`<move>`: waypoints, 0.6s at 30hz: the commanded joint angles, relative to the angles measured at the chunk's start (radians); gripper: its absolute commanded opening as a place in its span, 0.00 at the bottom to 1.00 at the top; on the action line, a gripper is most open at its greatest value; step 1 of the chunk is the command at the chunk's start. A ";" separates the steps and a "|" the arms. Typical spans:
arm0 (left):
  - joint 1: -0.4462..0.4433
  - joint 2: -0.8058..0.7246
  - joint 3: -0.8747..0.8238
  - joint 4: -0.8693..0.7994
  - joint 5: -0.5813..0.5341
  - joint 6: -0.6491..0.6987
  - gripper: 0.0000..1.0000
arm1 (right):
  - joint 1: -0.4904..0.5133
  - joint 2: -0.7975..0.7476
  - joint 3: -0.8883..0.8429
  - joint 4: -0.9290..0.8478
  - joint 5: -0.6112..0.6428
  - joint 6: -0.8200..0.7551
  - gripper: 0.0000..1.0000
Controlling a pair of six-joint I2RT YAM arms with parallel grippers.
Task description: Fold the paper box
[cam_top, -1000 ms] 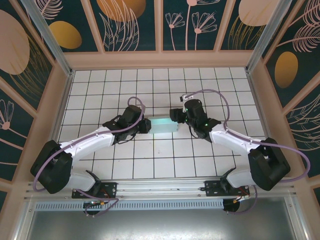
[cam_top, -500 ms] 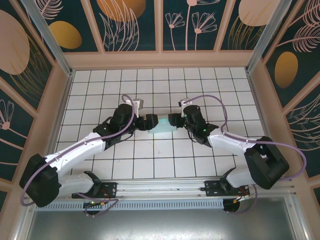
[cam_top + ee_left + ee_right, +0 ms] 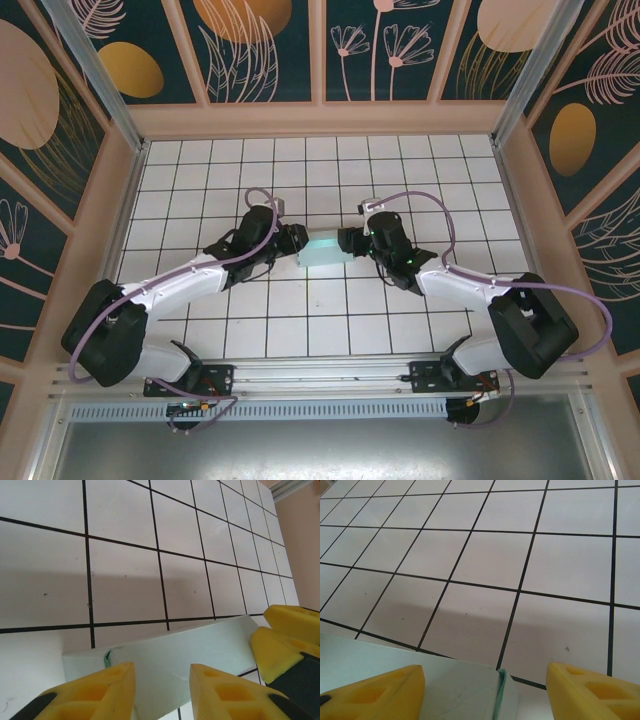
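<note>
The paper box [image 3: 325, 250] is a small pale mint box lying on the tiled table between my two grippers. My left gripper [image 3: 297, 242] is at its left end. In the left wrist view its yellow fingertips [image 3: 107, 685] stand a little apart over the box's top face [image 3: 170, 652], open with nothing pinched. My right gripper [image 3: 347, 242] is at the box's right end. In the right wrist view it [image 3: 485, 685] is open wide. The box's end [image 3: 455, 690] and its folded flap edge lie between the fingers, apart from the right-hand finger [image 3: 595, 690].
White tiles with black grid lines cover the table [image 3: 200, 170] on all sides of the box. Beige walls [image 3: 320, 120] rim the table. The right gripper's yellow fingers [image 3: 290, 640] show at the right edge of the left wrist view.
My left wrist swung up and then settled back by the box's left end. The box now shows more of its top face. The right arm has barely moved.
</note>
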 commanded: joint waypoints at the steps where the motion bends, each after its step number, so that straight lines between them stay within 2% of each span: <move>1: 0.000 -0.007 -0.072 0.021 0.016 -0.042 0.24 | 0.003 -0.011 -0.023 -0.031 0.014 0.019 0.65; 3: -0.001 -0.002 -0.102 0.023 0.009 -0.044 0.20 | 0.001 -0.011 -0.022 -0.034 0.009 0.022 0.65; 11: 0.000 0.029 -0.156 -0.021 -0.050 -0.040 0.18 | -0.016 -0.038 -0.011 -0.043 -0.023 0.053 0.65; 16: 0.000 0.074 -0.142 -0.068 -0.079 -0.006 0.13 | -0.069 -0.106 0.001 -0.025 -0.125 0.128 0.65; 18: -0.001 0.086 -0.139 -0.069 -0.076 0.000 0.12 | -0.113 -0.142 -0.005 -0.003 -0.207 0.177 0.67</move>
